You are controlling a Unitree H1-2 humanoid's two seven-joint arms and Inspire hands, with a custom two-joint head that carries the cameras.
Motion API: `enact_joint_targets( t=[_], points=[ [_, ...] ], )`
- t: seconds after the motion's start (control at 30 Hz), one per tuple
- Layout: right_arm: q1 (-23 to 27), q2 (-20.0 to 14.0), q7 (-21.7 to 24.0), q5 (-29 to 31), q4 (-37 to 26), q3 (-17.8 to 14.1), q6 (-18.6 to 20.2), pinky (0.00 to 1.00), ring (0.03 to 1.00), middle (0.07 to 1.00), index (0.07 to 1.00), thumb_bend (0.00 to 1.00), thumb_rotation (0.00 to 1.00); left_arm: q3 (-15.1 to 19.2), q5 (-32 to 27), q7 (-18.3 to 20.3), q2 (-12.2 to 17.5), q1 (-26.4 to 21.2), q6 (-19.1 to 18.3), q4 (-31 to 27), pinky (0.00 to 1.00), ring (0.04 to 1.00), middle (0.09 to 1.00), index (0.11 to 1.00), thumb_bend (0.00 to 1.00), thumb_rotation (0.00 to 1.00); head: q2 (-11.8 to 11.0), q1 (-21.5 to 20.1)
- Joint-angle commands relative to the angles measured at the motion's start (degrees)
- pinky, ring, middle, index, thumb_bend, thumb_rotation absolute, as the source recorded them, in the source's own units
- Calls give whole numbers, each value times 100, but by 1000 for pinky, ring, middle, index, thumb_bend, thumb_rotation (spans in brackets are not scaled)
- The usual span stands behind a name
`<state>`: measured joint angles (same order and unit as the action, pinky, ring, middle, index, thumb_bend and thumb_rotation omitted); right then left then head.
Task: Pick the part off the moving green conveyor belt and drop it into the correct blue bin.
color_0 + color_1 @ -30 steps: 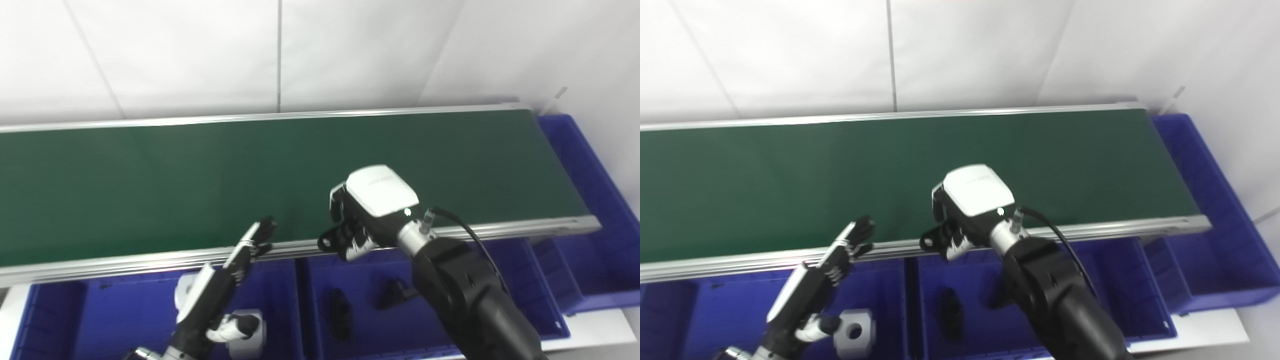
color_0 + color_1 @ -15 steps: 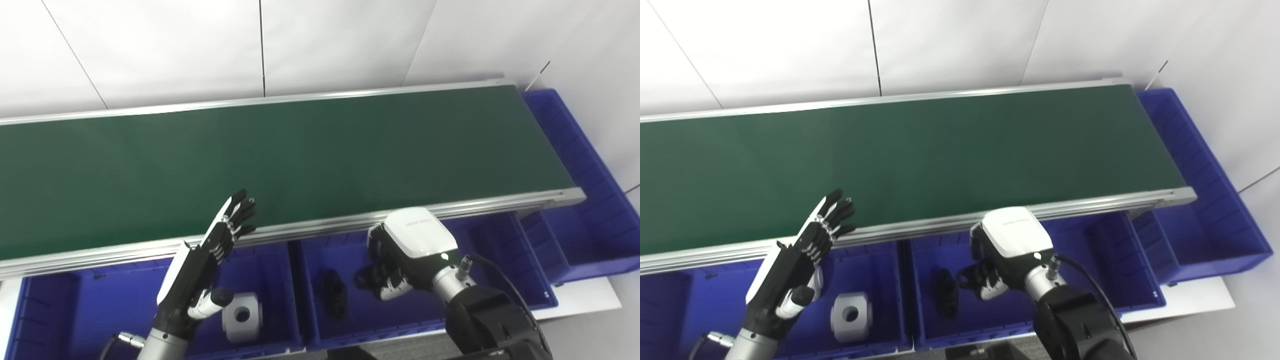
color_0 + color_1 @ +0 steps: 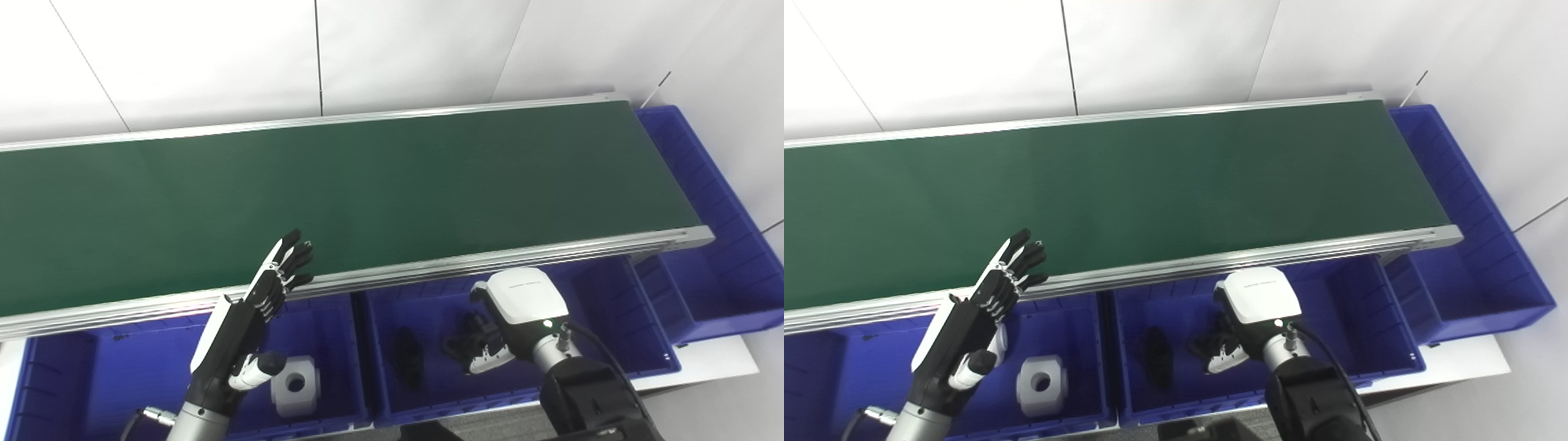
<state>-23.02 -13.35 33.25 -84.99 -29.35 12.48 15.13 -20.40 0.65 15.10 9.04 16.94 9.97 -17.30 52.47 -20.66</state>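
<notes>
The green conveyor belt [image 3: 392,177] runs across the view with no part on it. My right hand [image 3: 520,306] hangs low inside the middle blue bin [image 3: 612,343], white back up. Its fingers are curled around a black part [image 3: 460,344] close to the bin floor. Another black part [image 3: 407,361] lies to its left in the same bin. My left hand [image 3: 245,324] is open, fingers stretched towards the belt's near rail, and it holds nothing.
The left blue bin [image 3: 92,380] holds a white block with a hole [image 3: 296,386], just right of my left wrist. A long blue bin [image 3: 723,245] stands past the belt's right end. The metal rail [image 3: 490,260] separates belt and bins.
My right hand has come back from over the belt's near edge and gone down into the middle bin, still curled. The camera tilted, shifting the whole picture. The left hand stayed open near the rail.
</notes>
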Motion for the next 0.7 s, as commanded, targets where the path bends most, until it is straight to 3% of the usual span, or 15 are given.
enact_joint_targets(
  t=[0.0,0.17,0.27,0.33,0.43,0.53,0.6,0.63,0.67],
  points=[
    [-27,5,-16,-42,-120,-61,-165,910,904,946,907,1000,797,-5,26,19,-41,-23,35,-198,853,927,939,979,880,882,-3,2],
    [-25,-16,-38,100,-176,-65,-218,910,902,949,911,1000,823,-8,51,16,-38,-29,53,-178,849,927,942,977,883,887,-33,60],
    [-31,-5,-102,234,-195,-72,-231,860,877,931,899,1000,815,-6,43,25,-31,-31,66,-147,851,930,943,977,888,886,-51,92],
    [-41,19,-183,654,-274,-117,-241,807,859,915,893,1000,801,-6,46,34,-23,-28,86,-124,853,933,945,978,881,886,-72,173],
    [-106,99,-656,2579,-463,-332,-534,683,836,890,873,1000,869,-21,49,59,-12,-36,119,-42,861,939,949,980,863,869,-143,472],
    [-271,414,-1546,4555,-445,-539,-1317,638,814,876,870,991,925,-63,99,70,-27,-31,176,42,873,946,952,979,867,851,-269,778],
    [-382,692,-1900,5512,-337,-569,-1762,655,805,862,860,974,934,-96,116,78,-40,-25,238,119,881,950,954,978,867,847,-401,968],
    [-431,829,-2003,5939,-276,-575,-1934,726,833,870,861,962,943,-112,120,81,-47,-21,270,158,886,956,957,976,870,844,-401,968],
    [-548,1262,-1911,6778,-278,-598,-1717,771,854,878,871,967,957,-137,142,80,-60,-7,285,210,891,959,957,974,877,844,-533,1109]
  ],
)
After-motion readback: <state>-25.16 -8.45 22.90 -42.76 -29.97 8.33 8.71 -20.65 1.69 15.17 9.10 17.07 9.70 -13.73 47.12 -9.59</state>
